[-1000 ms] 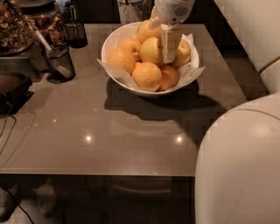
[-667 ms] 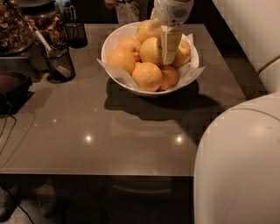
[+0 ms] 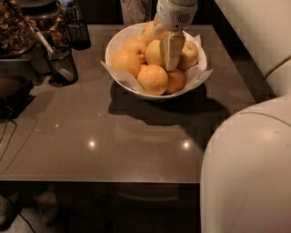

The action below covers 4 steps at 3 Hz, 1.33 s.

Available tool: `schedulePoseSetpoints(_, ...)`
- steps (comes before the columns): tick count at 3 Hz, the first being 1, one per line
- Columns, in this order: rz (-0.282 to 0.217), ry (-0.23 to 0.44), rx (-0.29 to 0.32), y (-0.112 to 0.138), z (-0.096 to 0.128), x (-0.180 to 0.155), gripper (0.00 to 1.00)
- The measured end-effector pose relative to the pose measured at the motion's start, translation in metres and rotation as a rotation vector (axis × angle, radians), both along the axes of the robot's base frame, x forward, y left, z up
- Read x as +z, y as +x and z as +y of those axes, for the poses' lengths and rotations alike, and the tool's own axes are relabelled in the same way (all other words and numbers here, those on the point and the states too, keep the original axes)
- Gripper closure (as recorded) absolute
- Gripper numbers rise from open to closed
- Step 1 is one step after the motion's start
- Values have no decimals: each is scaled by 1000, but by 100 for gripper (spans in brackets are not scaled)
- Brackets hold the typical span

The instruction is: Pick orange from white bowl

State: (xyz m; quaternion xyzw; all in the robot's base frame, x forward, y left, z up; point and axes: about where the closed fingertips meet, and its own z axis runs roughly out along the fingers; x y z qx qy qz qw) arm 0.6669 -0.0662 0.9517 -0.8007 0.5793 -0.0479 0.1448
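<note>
The white bowl (image 3: 110, 48) stands at the back middle of the grey table, with white paper lining (image 3: 203, 75) sticking out past its rim. It holds several round fruits. The orange (image 3: 154, 53) is a large pale yellow-orange fruit near the middle of the pile. My gripper (image 3: 172, 57) hangs straight down into the bowl from the white wrist (image 3: 177, 13). It sits right against the orange's right side, between it and another pale fruit (image 3: 189, 52). Deeper-orange fruits (image 3: 153, 78) lie at the front of the pile.
Two black mesh cups (image 3: 61, 66) (image 3: 78, 34) stand at the back left beside jars of dry food (image 3: 16, 32). A dark object with cables (image 3: 13, 91) lies at the left edge. My white body (image 3: 245, 173) fills the lower right. The table's front edge (image 3: 100, 181) is near.
The gripper stays in the bowl beside the orange and has barely moved. The fruits and the bowl have not shifted.
</note>
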Motion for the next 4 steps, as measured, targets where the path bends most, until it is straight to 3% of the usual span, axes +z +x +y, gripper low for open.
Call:
schedulePoseSetpoints(1,10,3,2,-1,2,-4,25)
schedulePoseSetpoints(4,-12,4,4,-10,3,-6,91)
